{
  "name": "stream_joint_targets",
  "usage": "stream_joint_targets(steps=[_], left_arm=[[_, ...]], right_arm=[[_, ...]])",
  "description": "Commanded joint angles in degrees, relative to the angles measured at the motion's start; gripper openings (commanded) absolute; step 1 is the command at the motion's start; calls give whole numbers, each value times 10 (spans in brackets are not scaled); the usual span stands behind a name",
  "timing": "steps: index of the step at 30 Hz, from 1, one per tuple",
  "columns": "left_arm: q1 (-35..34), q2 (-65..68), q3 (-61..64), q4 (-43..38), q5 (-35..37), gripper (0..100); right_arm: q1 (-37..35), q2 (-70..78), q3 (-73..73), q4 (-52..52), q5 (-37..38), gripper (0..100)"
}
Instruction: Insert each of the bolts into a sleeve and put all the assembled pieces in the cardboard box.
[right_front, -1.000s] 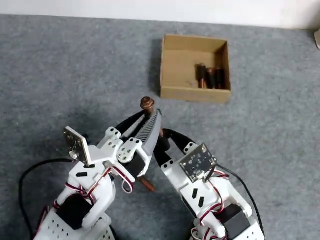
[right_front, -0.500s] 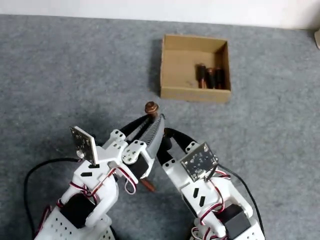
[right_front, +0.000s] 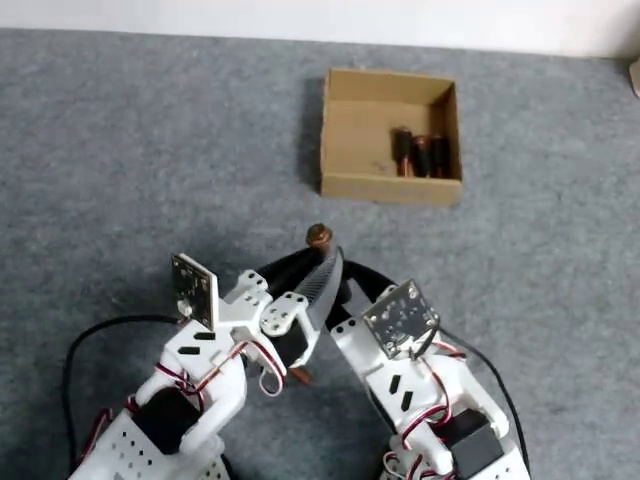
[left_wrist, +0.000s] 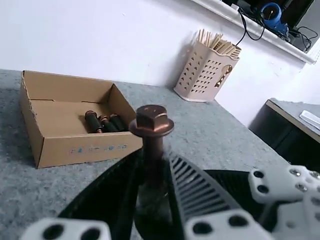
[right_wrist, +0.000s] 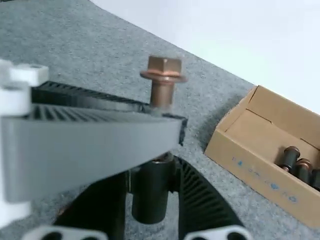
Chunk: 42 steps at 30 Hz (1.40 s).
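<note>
The copper-coloured bolt (left_wrist: 151, 122), hex-headed with a round flange, stands upright just in front of the cardboard box (right_front: 390, 188), out over the tabletop. Its smooth shank is pinched between the ribbed fingers of the left pincer (left_wrist: 151, 162). Straight beneath it, the right pincer (right_wrist: 151, 172) clasps a smooth black cylindrical sleeve (right_wrist: 149, 192), also upright. Inside the box, dark assembled pieces (right_front: 420, 153) lie side by side close to one side wall. The box sits on a fuzzy grey tabletop (right_front: 150, 150).

Small blue print on the outer front wall of the cardboard box (left_wrist: 95, 148), a short line of marks, too small and blurred to read, no other legible text.
</note>
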Motion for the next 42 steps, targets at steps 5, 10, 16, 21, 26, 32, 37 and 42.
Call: stream_joint_targets(steps=[5,10,16,21,26,32,37,42], left_arm=[[15,-1,-7,-12,-1,178],[15,-6,-7,-12,-2,142],[15,-7,-16,-12,-2,140],[22,-1,-14,-12,1,140],[73,-1,23,-15,1,140],[87,-1,35,-16,-4,140],[41,-1,32,-35,-4,140],[43,0,56,-51,-4,141]], right_arm=[[13,-5,-30,11,-5,5],[13,-5,-30,14,-5,5],[14,-5,-30,14,-5,5],[16,-5,-35,14,-5,5],[16,-5,-52,16,-4,5],[16,-5,-77,46,-4,5],[16,-5,-80,46,-4,5],[16,-5,-80,47,-4,5]])
